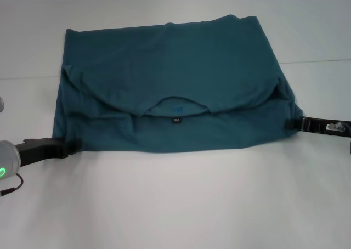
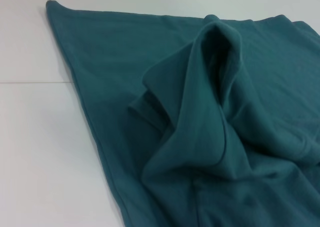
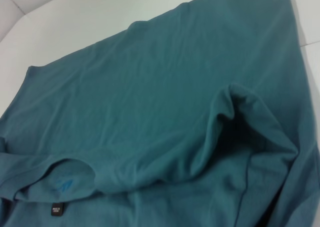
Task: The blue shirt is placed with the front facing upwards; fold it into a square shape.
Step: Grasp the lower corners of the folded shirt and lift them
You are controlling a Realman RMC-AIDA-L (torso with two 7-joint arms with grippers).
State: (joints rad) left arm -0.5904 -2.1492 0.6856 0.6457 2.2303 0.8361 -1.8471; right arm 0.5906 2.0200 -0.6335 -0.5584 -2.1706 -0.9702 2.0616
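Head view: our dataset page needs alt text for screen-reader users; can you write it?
A blue shirt lies partly folded on a white table, its black neck label showing. The left gripper and right gripper meet its two near corners.

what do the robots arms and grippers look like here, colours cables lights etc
In the head view, the left gripper is matt black and blocky, on a rounded silver-grey wrist with a glowing green light and a thin dark cable beneath. The right gripper is also black, with a small silvery metal fitting farther back along it.

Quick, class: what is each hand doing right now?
Left hand: closing on the blue shirt, near-left corner.
Right hand: closed on its near-right corner.
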